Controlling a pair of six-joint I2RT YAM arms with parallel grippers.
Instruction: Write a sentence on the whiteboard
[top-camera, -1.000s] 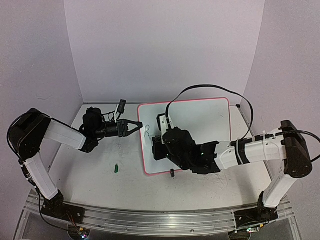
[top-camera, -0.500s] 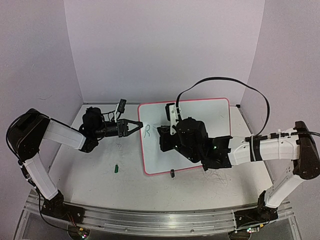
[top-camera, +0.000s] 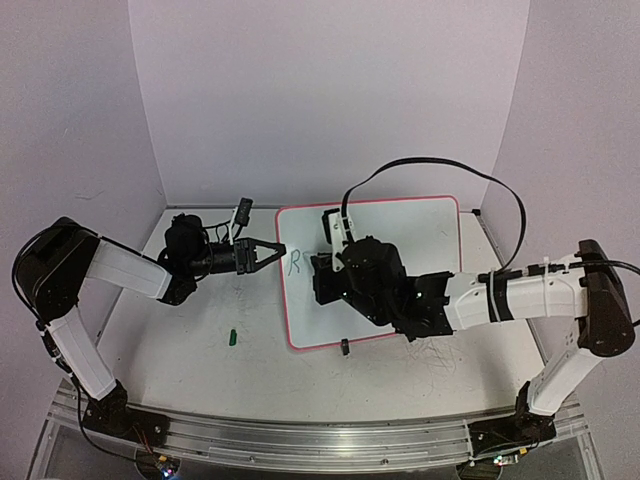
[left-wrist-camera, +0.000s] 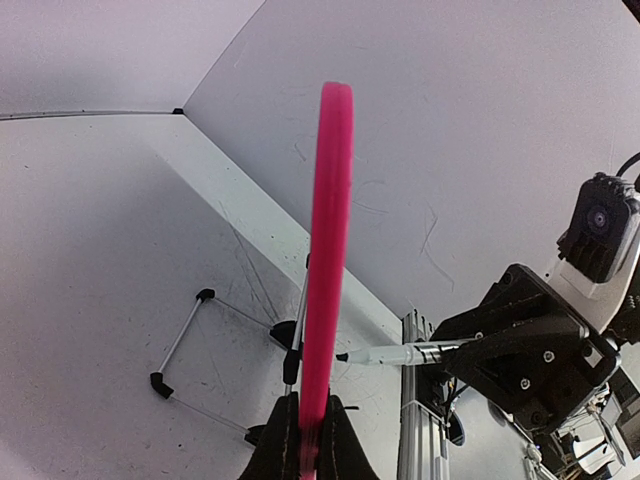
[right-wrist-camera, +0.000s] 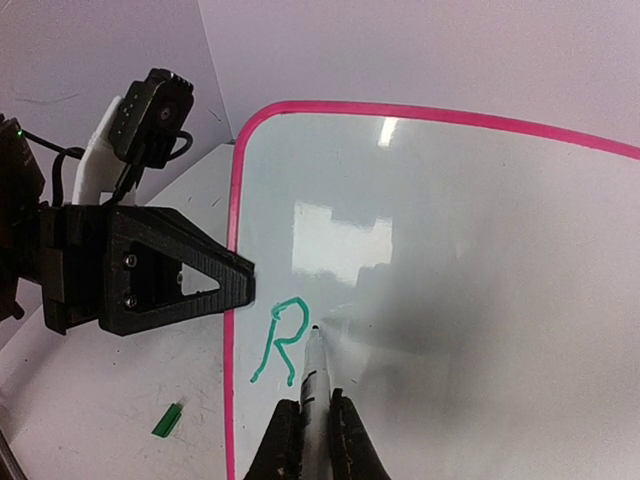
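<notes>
- Right gripper (right-wrist-camera: 317, 425) has its jaws drawn narrow around the barrel of a slim white marker with a dark tip (right-wrist-camera: 313, 372). The tip sits at the glossy white board face, just right of a green hand-drawn letter "R" (right-wrist-camera: 278, 340).
- Left gripper (left-wrist-camera: 308, 432) is pinched shut on the thin pink-red frame at the board's left edge, apparently to steady it.
- The step in hand looks like starting the second letter, so only a small part of the sentence is done.
- To do it well, the right arm should probably start the stroke a clear gap away from the "R", so the letters do not merge.
- Pressure should likely be light and even, since a hard push could rock the board against the left gripper's hold.
- The marker should stay close to square to the surface, so the line does not skip.
- Letters of about the same height, on the same baseline, would leave room to run rightward across the bare board.
- The large rectangular whiteboard with rounded corners (top-camera: 425, 235) sits on the white table (top-camera: 200, 375) toward the back, between the two arms.
- From the left wrist it shows edge-on, and it seems to be propped up by a thin wire stand (left-wrist-camera: 185, 340) behind it.
- A small black clip foot (top-camera: 344, 347) shows at its near edge.
- Its surface is shiny, with bright reflections near the top, and carries only the one letter.
- A small green marker cap (top-camera: 232, 337) lies on the table, well left of the board.
</notes>
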